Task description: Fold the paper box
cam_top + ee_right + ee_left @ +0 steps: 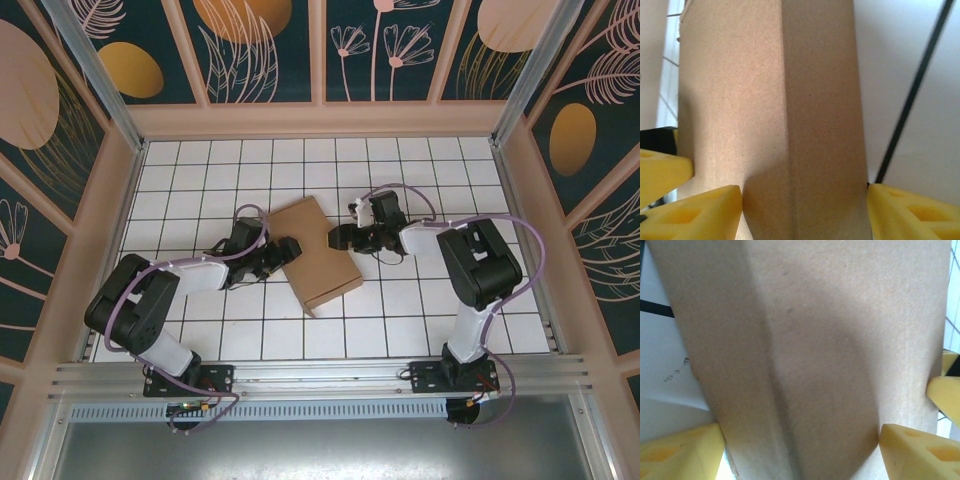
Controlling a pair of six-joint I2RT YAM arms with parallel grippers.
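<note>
The paper box (315, 253) is plain brown cardboard, folded into a shallow closed block lying at an angle in the middle of the tiled table. My left gripper (287, 249) is at its left long edge. In the left wrist view the left gripper (801, 430) stands open, its yellow fingers (680, 452) set wide on either side of the box's wall (805, 340). My right gripper (338, 240) is at the right long edge. In the right wrist view the right gripper (805, 190) has both pads (695, 215) against the paper box (770, 100), one on the top face and one at the wall's lower edge.
The white gridded table (430, 320) is ringed by a raised pale wooden rim (320, 120) and patterned panels. Both arms reach inward from their bases at the near edge. The other gripper's yellow finger (946, 390) shows past the box's far side.
</note>
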